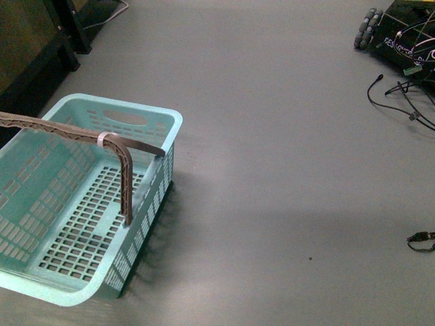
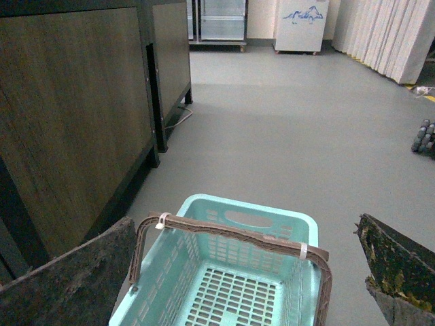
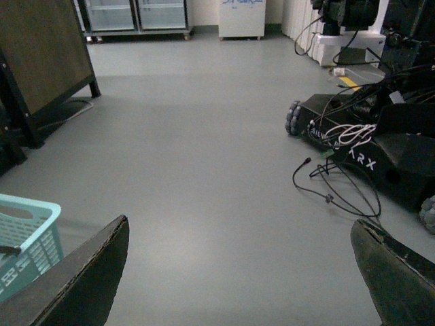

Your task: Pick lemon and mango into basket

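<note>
Empty basket (image 1: 173,129) sits on the floor (image 1: 285,176), ready for fruit; left claw (image 2: 245,221) and right claw (image 3: 238,223) both released, holding nothing.

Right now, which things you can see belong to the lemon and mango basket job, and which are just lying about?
Job:
basket
left end effector, open
right end effector, open
No fruit in view.

Lying about:
floor cables
wheeled robot base
wooden cabinet

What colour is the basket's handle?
Brown handle on the pale teal basket; clearest in the left wrist view.
</note>
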`<state>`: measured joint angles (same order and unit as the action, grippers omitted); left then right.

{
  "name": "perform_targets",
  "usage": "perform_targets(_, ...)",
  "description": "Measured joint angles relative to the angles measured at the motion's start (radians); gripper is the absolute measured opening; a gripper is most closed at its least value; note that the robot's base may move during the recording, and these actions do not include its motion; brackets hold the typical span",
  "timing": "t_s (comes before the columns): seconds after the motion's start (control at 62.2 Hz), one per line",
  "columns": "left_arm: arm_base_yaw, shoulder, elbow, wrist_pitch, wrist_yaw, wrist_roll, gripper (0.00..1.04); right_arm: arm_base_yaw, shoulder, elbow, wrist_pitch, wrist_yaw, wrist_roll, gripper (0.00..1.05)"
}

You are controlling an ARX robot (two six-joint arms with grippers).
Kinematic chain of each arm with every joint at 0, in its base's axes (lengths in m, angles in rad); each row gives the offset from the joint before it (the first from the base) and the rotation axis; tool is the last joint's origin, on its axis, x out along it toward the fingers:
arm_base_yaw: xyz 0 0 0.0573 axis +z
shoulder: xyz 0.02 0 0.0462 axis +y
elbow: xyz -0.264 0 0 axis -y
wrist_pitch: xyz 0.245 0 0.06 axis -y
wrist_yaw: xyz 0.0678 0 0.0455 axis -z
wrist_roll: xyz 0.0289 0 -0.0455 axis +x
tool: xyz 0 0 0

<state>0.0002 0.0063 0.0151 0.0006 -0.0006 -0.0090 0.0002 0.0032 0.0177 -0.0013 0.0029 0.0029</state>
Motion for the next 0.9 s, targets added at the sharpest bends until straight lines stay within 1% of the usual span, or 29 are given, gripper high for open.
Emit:
perform_targets(0.659,0.000,0.000,0.000,0.000,0.000,0.000,0.98,0.000,0.000,0.000,0.000,0.000,0.000,0.96)
perform_targets(0.691,0.008,0.020,0.012,-0.040,0.019,-0.025,0.98,0.000,0.000,0.000,0.000,0.000,0.000,0.96)
perform_targets(0.707,0.017,0.048,0.042,-0.113,0.070,-0.075,0.98,0.000,0.000,0.000,0.000,0.000,0.000,0.96)
perform_targets(0.739,0.036,0.143,0.110,-0.269,0.132,-0.177,0.98,0.000,0.000,0.000,0.000,0.000,0.000,0.96)
perform_targets(0.755,0.041,0.169,0.125,-0.301,0.144,-0.190,0.98,0.000,0.000,0.000,0.000,0.000,0.000,0.96)
perform_targets(0.788,0.059,0.249,0.171,-0.412,0.191,-0.297,0.98,0.000,0.000,0.000,0.000,-0.003,0.000,0.96)
perform_targets(0.82,0.074,0.280,0.187,-0.466,0.216,-0.383,0.98,0.000,0.000,0.000,0.000,-0.003,0.000,0.96)
perform_targets(0.836,0.079,0.287,0.189,-0.477,0.221,-0.396,0.98,0.000,0.000,0.000,0.000,-0.002,0.000,0.96)
perform_targets(0.852,0.089,0.296,0.192,-0.488,0.245,-0.449,0.98,0.000,0.000,0.000,0.000,-0.002,0.000,0.96)
perform_targets(0.9,0.112,0.327,0.200,-0.475,0.283,-0.531,0.98,0.000,0.000,0.000,0.000,-0.002,0.000,0.96)
